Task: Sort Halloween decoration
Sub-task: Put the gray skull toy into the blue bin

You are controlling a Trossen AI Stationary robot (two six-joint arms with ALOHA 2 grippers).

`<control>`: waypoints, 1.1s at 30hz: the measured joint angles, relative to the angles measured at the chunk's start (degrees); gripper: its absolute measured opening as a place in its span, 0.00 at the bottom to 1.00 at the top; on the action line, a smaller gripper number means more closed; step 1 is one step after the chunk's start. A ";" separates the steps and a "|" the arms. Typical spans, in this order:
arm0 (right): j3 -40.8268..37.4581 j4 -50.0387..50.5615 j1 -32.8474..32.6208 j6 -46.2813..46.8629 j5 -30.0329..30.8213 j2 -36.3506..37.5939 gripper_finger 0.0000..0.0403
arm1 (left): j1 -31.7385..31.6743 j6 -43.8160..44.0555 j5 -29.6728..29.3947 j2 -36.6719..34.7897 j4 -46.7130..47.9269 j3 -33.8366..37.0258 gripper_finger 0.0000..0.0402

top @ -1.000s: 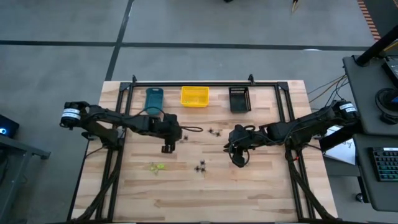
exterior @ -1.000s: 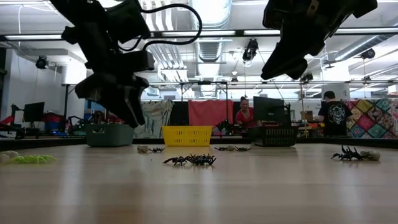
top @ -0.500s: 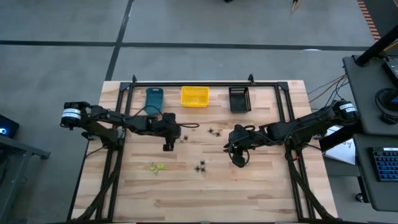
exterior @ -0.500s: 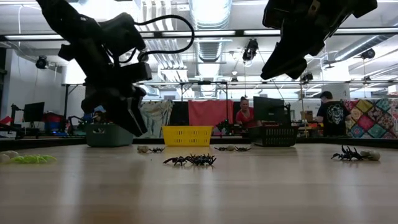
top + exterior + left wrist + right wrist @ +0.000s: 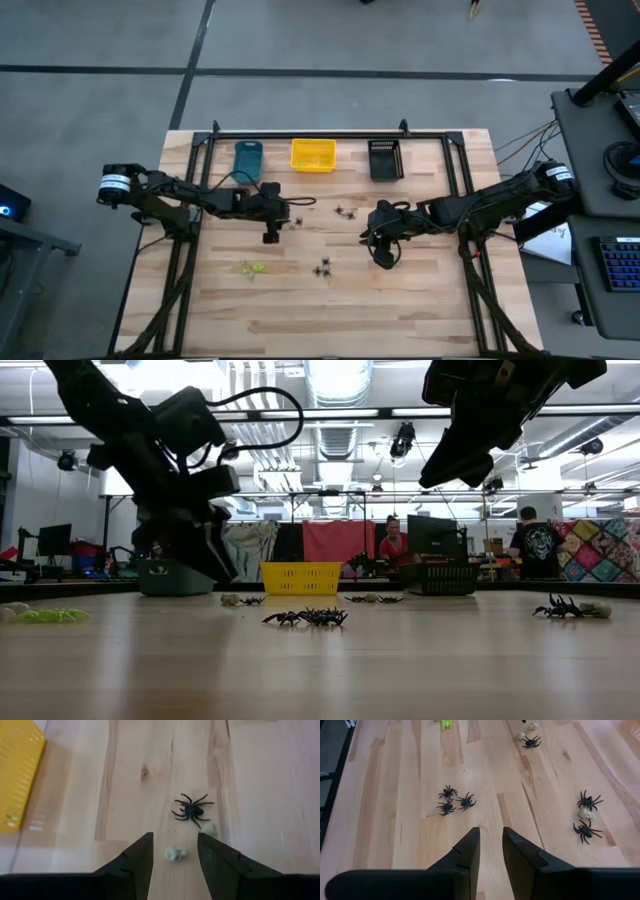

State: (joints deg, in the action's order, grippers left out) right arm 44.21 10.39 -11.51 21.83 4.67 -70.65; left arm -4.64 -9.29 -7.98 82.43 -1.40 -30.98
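Small Halloween decoration pieces lie scattered on the wooden table. A black spider [image 5: 191,810] lies with two pale bits [image 5: 175,853] just ahead of my left gripper [image 5: 174,838], which hangs open a little above the table [image 5: 222,570]; one pale bit shows between its fingers, untouched. Three black spiders in a cluster [image 5: 454,802] lie mid-table, two more [image 5: 587,800] beside a pale bit, and a yellow-green one [image 5: 252,268] nearer the left. My right gripper [image 5: 491,832] hangs higher [image 5: 437,478], narrowly open, with nothing between its fingers.
A teal bin [image 5: 248,157], a yellow bin [image 5: 313,154] and a black bin [image 5: 385,158] stand in a row along the table's far edge. A dark metal frame [image 5: 300,134] borders the far edge and both sides. People stand in the room beyond.
My left gripper has sunk toward the table and tipped, staying over the black spider and pale bits near the yellow bin. My right arm has kept still and no decoration has moved.
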 joint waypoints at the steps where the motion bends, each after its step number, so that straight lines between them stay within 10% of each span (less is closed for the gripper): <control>1: 0.02 0.00 0.02 0.00 0.00 0.00 0.18 | 0.00 0.42 0.01 -0.01 -0.04 0.23 0.34; 33: 0.00 -0.57 0.02 -1.56 0.02 0.00 0.19 | -0.35 1.29 -0.19 6.03 -3.33 0.47 0.21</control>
State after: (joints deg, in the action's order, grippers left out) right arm 44.21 9.82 -11.49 20.27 4.69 -70.65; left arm -4.99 -8.00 -8.17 88.46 -4.72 -30.50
